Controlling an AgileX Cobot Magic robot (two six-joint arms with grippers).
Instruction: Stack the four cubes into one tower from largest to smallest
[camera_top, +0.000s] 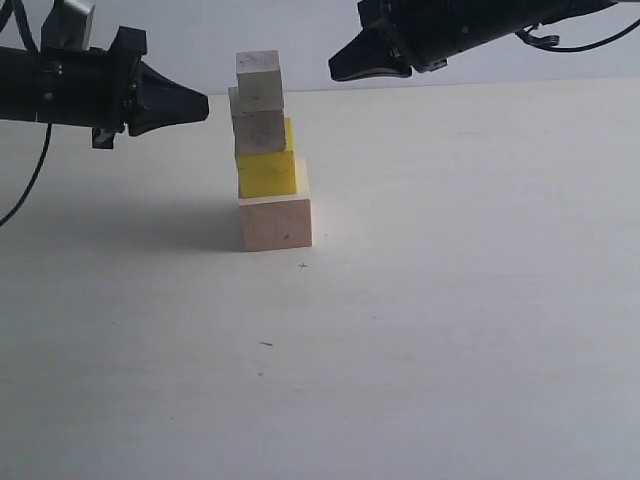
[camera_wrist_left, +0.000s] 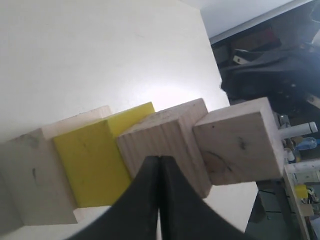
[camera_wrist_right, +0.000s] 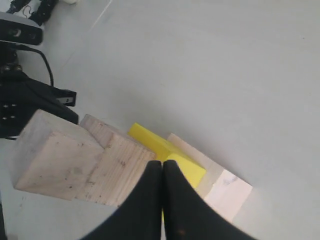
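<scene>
The tower stands mid-table in the exterior view: the largest pale wood cube at the bottom, the yellow cube on it, a smaller wood cube above, and the smallest wood cube on top. My left gripper is shut and empty, just left of the upper cubes and apart from them. My right gripper is shut and empty, up to the right of the top cube. The left wrist view shows the tower's yellow cube beyond the shut gripper; the right wrist view shows the yellow cube past its shut gripper.
The white table spreads out around the tower. Small dark specks lie on it in front of the stack. A cable hangs from the left arm at the far left.
</scene>
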